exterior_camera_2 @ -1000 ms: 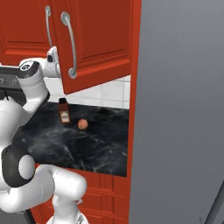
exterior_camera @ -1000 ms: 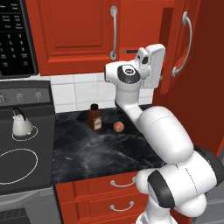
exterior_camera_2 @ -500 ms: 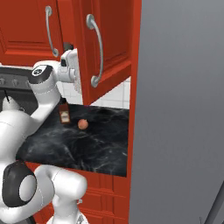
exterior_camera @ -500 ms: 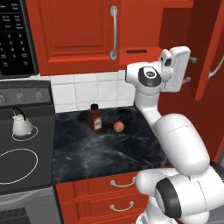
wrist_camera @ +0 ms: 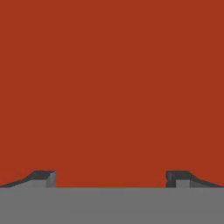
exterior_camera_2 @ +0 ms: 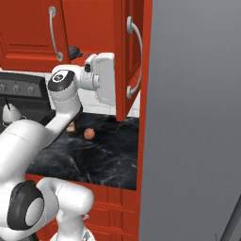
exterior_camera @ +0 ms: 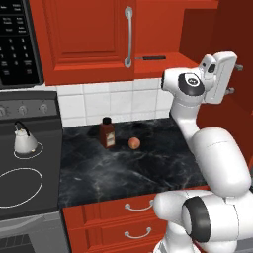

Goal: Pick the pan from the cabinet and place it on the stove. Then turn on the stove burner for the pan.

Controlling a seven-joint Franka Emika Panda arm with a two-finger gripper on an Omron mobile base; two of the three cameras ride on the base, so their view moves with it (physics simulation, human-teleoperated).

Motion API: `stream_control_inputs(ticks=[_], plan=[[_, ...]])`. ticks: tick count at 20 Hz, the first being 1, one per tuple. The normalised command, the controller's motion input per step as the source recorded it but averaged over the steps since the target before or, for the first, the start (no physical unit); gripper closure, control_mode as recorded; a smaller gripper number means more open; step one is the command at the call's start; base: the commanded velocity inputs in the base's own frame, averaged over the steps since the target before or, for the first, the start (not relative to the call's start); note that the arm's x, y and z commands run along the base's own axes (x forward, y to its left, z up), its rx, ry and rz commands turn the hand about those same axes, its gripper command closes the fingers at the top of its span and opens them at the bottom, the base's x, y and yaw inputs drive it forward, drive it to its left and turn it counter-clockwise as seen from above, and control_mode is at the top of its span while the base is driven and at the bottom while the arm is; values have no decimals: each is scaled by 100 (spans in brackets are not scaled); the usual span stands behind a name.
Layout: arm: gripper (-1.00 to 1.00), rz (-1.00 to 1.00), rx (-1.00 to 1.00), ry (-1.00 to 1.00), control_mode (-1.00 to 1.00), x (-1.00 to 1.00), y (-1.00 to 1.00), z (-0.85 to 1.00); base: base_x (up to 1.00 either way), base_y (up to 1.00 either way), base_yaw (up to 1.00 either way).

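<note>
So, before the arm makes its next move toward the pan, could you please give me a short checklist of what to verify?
1. Right cabinet door out of the way: ok, it stands wide open.
2. Jaws open and empty: ok, the tips stand wide apart with nothing between them.
3. Pan found: partly ok, a thin black pan handle shows on the cabinet shelf; the pan's body cannot be told.
4. Hand aimed at the pan: not ok, the hand view faces flat red door surface.
5. Landing spot on the stove: ok, the front ring is bare; the white kettle sits on the rear ring.
</note>
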Motion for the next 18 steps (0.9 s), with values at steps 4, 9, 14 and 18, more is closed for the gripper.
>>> stream_control_inputs(ticks=[4,9,14,18], plan=[[-100,0,0,1,-100,-2,-24,-7,0,0,0],[-100,0,0,-4,-100,-20,40,0,0,0,0],[-100,0,0,-12,-100,-29,92,0,0,0,0],[-100,3,3,-16,-100,-18,100,0,0,0,0]])
